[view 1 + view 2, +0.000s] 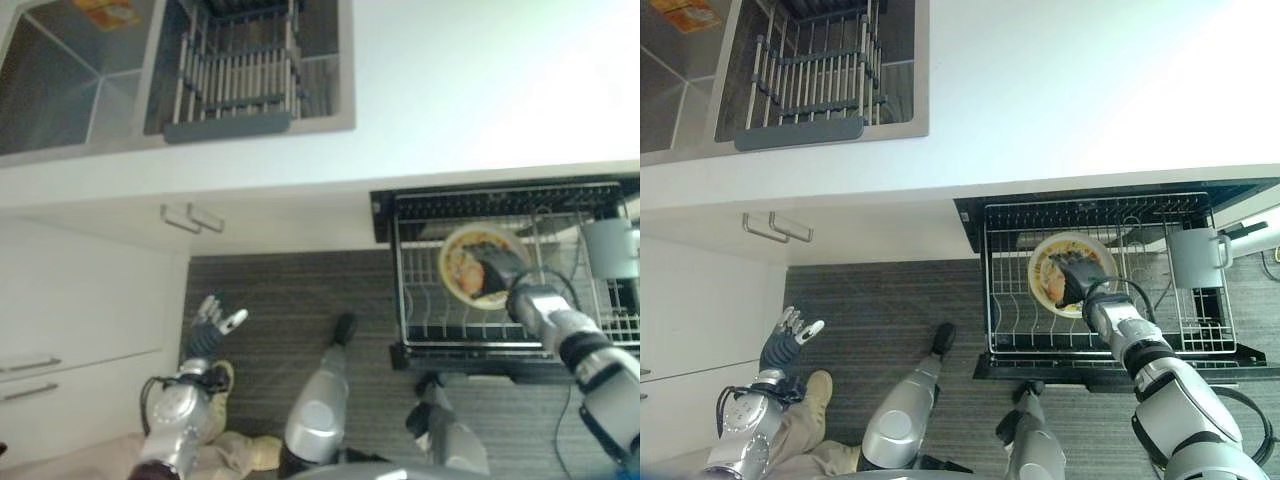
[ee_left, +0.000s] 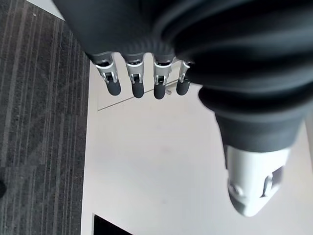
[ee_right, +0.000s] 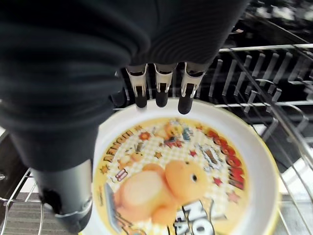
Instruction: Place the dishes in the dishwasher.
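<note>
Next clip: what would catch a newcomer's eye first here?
The bright yellow cartoon plate, by the open right hand in the pulled-out dishwasher rack at the robot's right. After that, the grey dish rack in the sink at the top, and the left hand idle over the floor.

This is a home kitchen. A white countertop (image 1: 480,90) runs across the scene with a steel sink (image 1: 60,80) set into it, and a dish drying rack (image 1: 238,70) sits in the basin beside it. Below the counter are white cabinet fronts with metal bar handles (image 1: 192,218). A dishwasher's wire rack (image 1: 1110,280) is pulled out over the dark striped floor (image 1: 280,300), with a cartoon-printed yellow plate (image 3: 195,171) and a grey jug (image 1: 1192,256) standing in it.
</note>
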